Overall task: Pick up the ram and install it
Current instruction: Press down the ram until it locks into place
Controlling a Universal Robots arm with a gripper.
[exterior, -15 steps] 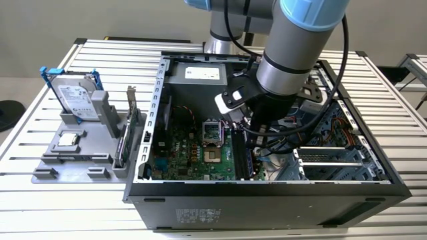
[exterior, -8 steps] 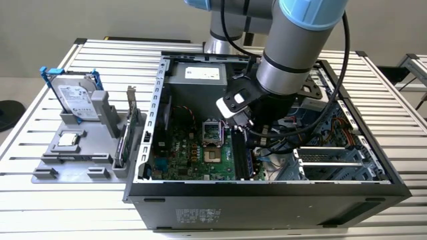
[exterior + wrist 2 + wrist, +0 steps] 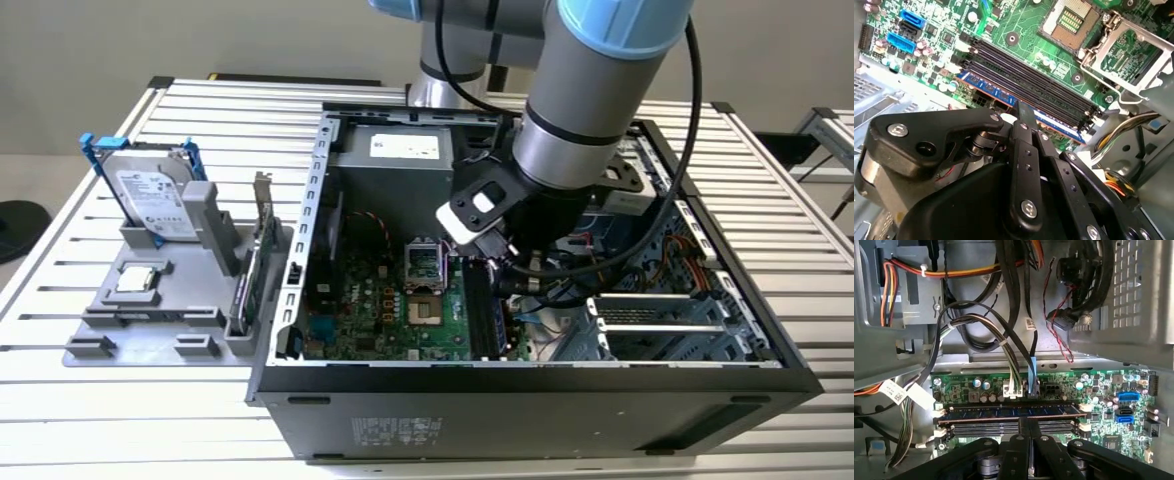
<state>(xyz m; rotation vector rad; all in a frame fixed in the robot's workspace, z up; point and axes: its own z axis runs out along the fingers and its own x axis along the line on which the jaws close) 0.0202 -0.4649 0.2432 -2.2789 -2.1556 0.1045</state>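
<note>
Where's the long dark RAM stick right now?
The long dark RAM stick sits in a memory slot of the green motherboard inside the open computer case, with the black gripper pinched on its middle in the first wrist view.

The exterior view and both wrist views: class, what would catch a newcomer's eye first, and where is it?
The arm plunging into the open computer case on the slatted table. Its gripper is shut on the ram, which sits in a slot on the green motherboard. At the exterior view's left, a grey holder props a hard drive.
</note>
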